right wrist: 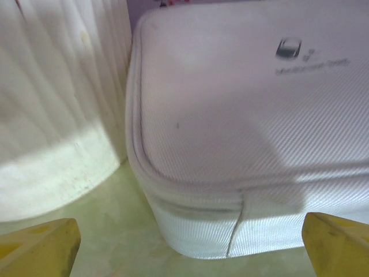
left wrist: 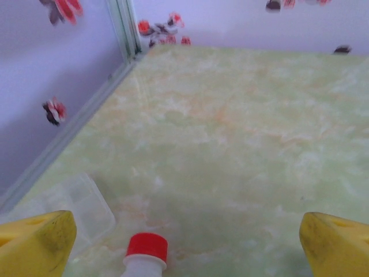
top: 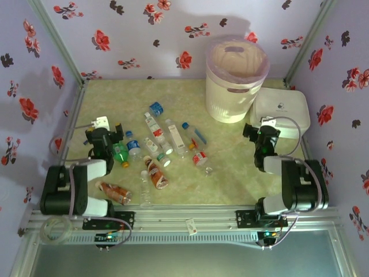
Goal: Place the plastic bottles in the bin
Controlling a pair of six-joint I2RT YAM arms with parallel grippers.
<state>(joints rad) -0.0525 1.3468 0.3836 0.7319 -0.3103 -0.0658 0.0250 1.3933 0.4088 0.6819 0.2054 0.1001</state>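
Observation:
Several plastic bottles lie scattered mid-table: a green one, clear ones with red and white labels, and orange-brown ones. The bin, cream, ribbed and lined with a pink bag, stands at the back right. My left gripper hovers open at the left end of the scatter. In the left wrist view a white bottle with a red cap sits low between the open left gripper's yellow fingertips. My right gripper is open and empty in front of the flat white box.
A flat white box lies right of the bin; its corner faces my right gripper, with the bin's ribbed wall to its left. A clear flat plastic piece lies by the left wall. Flowered walls enclose the table.

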